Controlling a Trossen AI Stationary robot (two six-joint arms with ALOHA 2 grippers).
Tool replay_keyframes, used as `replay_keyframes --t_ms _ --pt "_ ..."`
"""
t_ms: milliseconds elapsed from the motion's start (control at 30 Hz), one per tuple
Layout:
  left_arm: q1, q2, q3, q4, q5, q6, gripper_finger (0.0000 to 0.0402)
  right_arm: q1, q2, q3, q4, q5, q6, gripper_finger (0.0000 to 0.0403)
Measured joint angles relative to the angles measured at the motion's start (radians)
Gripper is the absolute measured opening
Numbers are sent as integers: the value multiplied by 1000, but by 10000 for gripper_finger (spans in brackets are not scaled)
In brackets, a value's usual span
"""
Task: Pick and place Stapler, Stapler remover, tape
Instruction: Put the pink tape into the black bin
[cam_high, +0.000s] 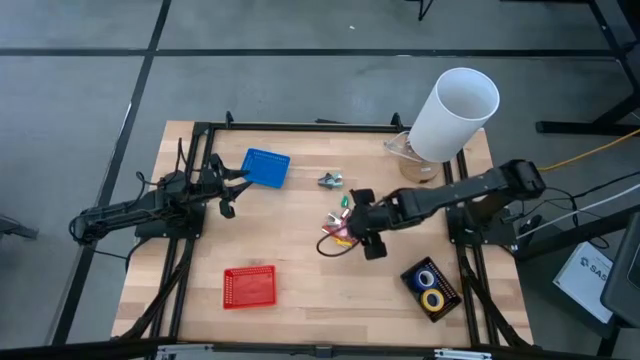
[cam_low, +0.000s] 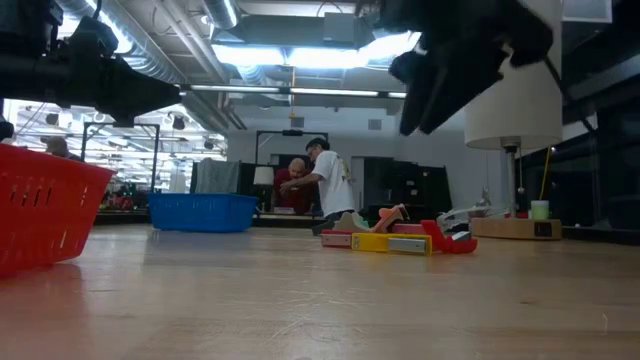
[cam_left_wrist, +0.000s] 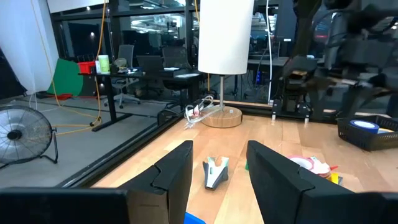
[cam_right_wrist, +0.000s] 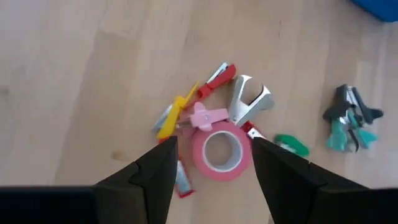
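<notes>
A: Sitting mid-table, the pink tape (cam_right_wrist: 217, 154) is lying flat in a small clutter w/ the stapler remover (cam_right_wrist: 250, 99) touching its rim, a pink stapler (cam_right_wrist: 205, 118), a yellow one (cam_right_wrist: 173, 117) & a red one (cam_right_wrist: 216, 79) crowding it

B: And the right gripper (cam_right_wrist: 210, 171)?

A: Hovering right over that tape, jaws spread, one finger either side, nothing gripped. A teal-grey remover (cam_right_wrist: 350, 117) is lying apart from the pile, toward the blue basket (cam_high: 265, 167)

B: Other tapes?

A: Blue & yellow rolls (cam_high: 431, 288) are resting in a black tray (cam_high: 447, 297) nr the right front corner. Red basket (cam_high: 249, 287) is sitting front-left

B: Left gripper (cam_high: 228, 190)?

A: Waiting beside the blue basket, fingers apart, empty. White lamp (cam_high: 451, 114) is standing at the back right corner
</notes>
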Motion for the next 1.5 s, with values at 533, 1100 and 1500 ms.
replay_keyframes --t_ms 533,1100,1500 --pt "0 0 0 0 0 0 148 -92 192 -2 9 -85 38 210" --pt "0 0 0 0 0 0 148 -95 294 -2 76 -114 192 169" --pt "0 0 0 0 0 0 148 -95 242 21 -19 -113 295 29"
